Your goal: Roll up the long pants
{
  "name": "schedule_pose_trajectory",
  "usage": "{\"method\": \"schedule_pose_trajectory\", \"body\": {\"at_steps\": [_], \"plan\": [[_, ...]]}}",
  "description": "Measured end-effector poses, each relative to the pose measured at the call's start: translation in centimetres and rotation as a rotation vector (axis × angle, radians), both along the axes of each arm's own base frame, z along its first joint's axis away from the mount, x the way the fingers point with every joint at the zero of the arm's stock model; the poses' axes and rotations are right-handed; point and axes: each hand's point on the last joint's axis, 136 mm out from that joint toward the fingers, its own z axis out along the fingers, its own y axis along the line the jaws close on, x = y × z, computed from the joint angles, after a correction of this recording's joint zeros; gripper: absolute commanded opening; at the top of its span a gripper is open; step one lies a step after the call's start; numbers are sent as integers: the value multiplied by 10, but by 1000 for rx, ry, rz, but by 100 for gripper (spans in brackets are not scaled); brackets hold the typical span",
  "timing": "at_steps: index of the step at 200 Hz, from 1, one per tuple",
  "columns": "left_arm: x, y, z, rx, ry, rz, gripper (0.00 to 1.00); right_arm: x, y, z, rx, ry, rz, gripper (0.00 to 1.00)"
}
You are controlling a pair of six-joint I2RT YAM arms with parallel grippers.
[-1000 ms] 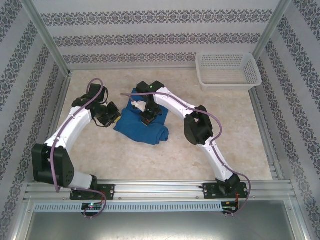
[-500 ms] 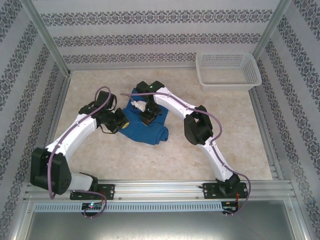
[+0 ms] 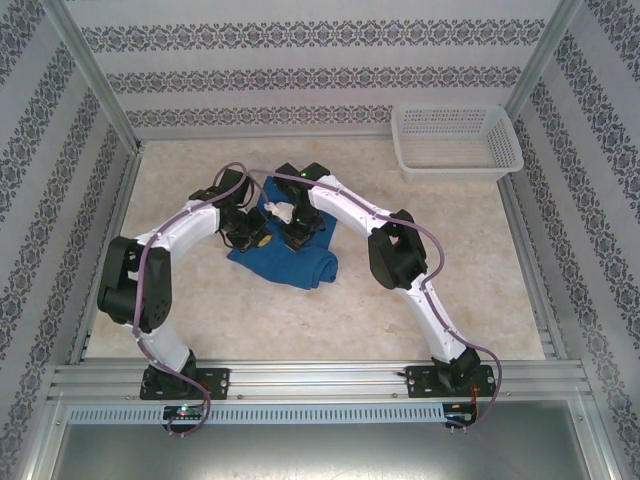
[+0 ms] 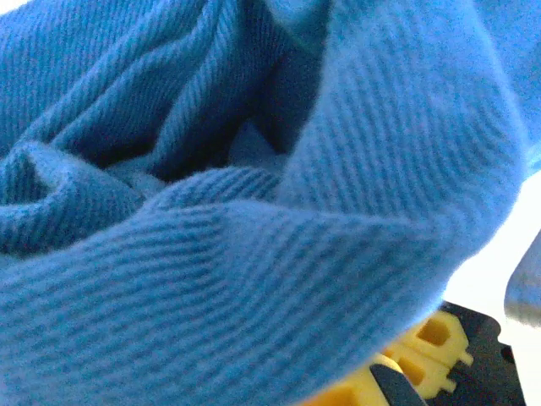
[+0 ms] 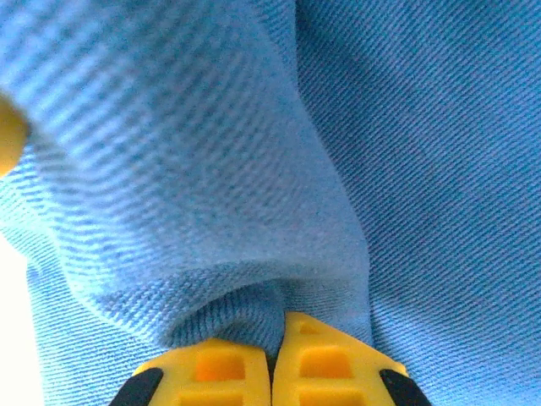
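Your left arm (image 3: pixel 180 232) rises from its base to a high elbow, then reaches forward and right with the wrist tipped down. Your left gripper (image 3: pixel 249 231) sits low, jaws closed. Its yellow fingers (image 4: pixel 420 345) are mostly covered, so a grip is hard to judge. Your right arm (image 3: pixel 350 208) arcs forward and left, wrist pointing down. Your right gripper (image 5: pixel 274 335) pinches a fold of the long pants (image 5: pixel 406 169), its fingertips pressed together.

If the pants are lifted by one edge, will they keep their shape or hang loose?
Probably floppy: the pants lie in soft folds and bunch where the right tool pinches them. The ribbed weave looks grippy, so slipping seems unlikely. Pushed, they would likely wrinkle rather than slide whole.
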Motion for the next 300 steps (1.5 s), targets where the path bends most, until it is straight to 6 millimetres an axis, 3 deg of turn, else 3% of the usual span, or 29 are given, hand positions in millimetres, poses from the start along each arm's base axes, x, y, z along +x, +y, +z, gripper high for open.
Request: {"method": "schedule_pose_trajectory", "body": {"at_steps": [20, 27, 36, 43, 53, 69, 81, 87, 95, 102, 127, 146, 157, 171, 196, 216, 271, 300], "plan": [[6, 1, -5, 18, 0, -8, 0, 0, -1, -2, 4, -4, -2, 2], [8, 1, -7, 25, 0, -12, 0, 0, -2, -1, 4, -8, -2, 11], [10, 2, -10, 34, 1, -15, 0, 1, -2, 0, 5, -17, -4, 37], [12, 2, -12, 42, 2, -18, 0, 1, -3, 1, 1, -24, -7, 49], [14, 3, -16, 52, 5, -19, 0, 2, -7, 3, -11, -37, -11, 56], [17, 3, -21, 62, 12, -25, 0, 5, -13, 13, -31, -72, -20, 58], [19, 3, -24, 66, 15, -30, 0, 7, -16, 27, -34, -106, -25, 55], [20, 3, -25, 67, 16, -31, 0, 7, -17, 37, -30, -126, -28, 49], [21, 2, -26, 68, 16, -33, 0, 7, -17, 53, -19, -158, -35, 29], [23, 2, -26, 69, 14, -33, 0, 6, -16, 69, 1, -182, -46, 0], [28, 1, -25, 68, 8, -34, 0, -16, -10, 124, 84, -270, -71, 0], [32, 0, -25, 67, 4, -36, 0, -42, 0, 142, 125, -298, -44, 0], [34, -1, -25, 67, 2, -37, 0, -55, 5, 135, 123, -285, -33, 0], [35, -1, -25, 68, -1, -39, 0, -67, 7, 110, 89, -246, -30, 0], [36, -1, -25, 69, -1, -43, 0, -76, -11, 47, -24, -150, -63, 0], [36, -1, -25, 70, -3, -48, 0, -77, -26, 14, -86, -104, -90, 0], [37, 0, -24, 68, -7, -53, 0, -56, -48, -10, -75, -78, -177, 0], [37, 2, -24, 56, -5, -54, 0, -53, -48, -13, -42, -55, -195, 0]]}}
